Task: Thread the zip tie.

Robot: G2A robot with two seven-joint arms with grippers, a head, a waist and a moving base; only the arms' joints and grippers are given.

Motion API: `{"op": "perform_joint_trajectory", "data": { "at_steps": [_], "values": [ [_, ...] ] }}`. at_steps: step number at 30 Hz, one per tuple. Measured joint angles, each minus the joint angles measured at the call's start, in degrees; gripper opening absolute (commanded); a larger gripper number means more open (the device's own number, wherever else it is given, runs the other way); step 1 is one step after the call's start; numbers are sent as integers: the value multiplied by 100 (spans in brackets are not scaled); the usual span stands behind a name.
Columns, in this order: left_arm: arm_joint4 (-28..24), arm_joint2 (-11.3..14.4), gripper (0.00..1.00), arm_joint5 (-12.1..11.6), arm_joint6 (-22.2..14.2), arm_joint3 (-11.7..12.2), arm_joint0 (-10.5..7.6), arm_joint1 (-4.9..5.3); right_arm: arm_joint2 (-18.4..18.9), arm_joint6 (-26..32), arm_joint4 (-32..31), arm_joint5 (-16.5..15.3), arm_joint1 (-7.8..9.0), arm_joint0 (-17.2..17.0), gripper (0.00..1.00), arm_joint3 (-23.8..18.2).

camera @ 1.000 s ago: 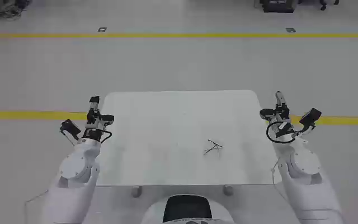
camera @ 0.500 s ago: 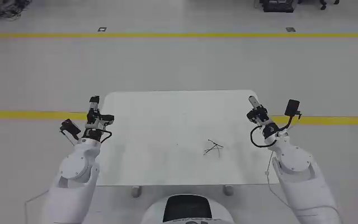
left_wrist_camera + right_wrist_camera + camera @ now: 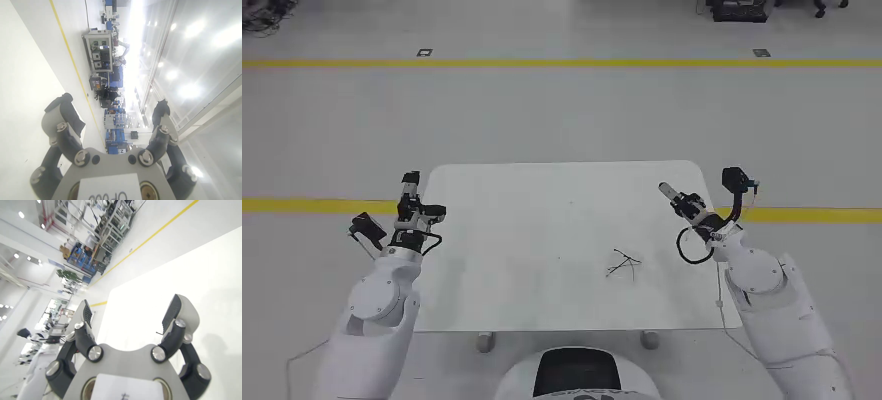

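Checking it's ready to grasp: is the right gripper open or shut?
Open: the right gripper has its fingers wide apart, table showing between them, nothing held.

Left pincer [image 3: 114, 100], right pincer [image 3: 130, 299], splayed, seemingly aloft

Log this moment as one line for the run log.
zip tie lying on table | left gripper open, beside table's left edge | right gripper open, above table's right side

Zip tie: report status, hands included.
Left hand open, at table left edge. Right hand open, over right side. Zip tie lying untouched. No obstruction seen.
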Motion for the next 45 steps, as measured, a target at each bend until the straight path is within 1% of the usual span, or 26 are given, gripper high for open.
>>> {"op": "perform_joint_trajectory", "data": {
  "at_steps": [2, 3, 5, 18, 20, 21, 24, 30, 34, 37, 39, 45],
  "values": [
    [0, 0, 100, 0, 0, 0, 0, 0, -144, 283, -220, -78, 9, 117, 100, 71],
    [0, 0, 100, 0, 0, 0, 0, 0, -248, 526, -401, -177, 19, 191, 100, 130],
    [0, 0, 100, 0, 0, 0, 0, 0, -301, 719, -569, -242, 27, 238, 100, 168],
    [0, 0, 100, 0, 0, 0, 0, 0, -315, 686, -540, -235, 34, 252, 100, 164],
    [0, 0, 100, 0, 0, 0, 0, 0, -449, 810, -834, -243, 48, 354, 100, 158],
    [0, 0, 100, 0, 0, 0, 0, 0, -548, 921, -1170, -234, 51, 446, 100, 159],
    [0, 0, 100, 0, 0, 0, 0, 0, -785, 1282, -1881, -228, 57, 679, 100, 169],
    [0, 0, 100, 0, 0, 0, 0, 0, -1338, 1981, -2782, -201, 34, 1137, 100, 394],
    [0, 0, 100, 0, 0, 0, 0, 0, -1746, 2240, -3125, -289, -16, 1410, 100, 647],
    [0, 0, 100, 0, 0, 0, 0, 0, -2017, 2232, -3404, -324, -55, 1556, 100, 821],
    [0, 0, 100, 0, 0, 0, 0, 0, -2170, 2247, -3588, -452, -69, 1598, 100, 902],
    [0, 0, 100, 0, 0, 0, 0, 0, -2181, 2260, -3597, -481, -68, 1600, 100, 906]
  ]
}}
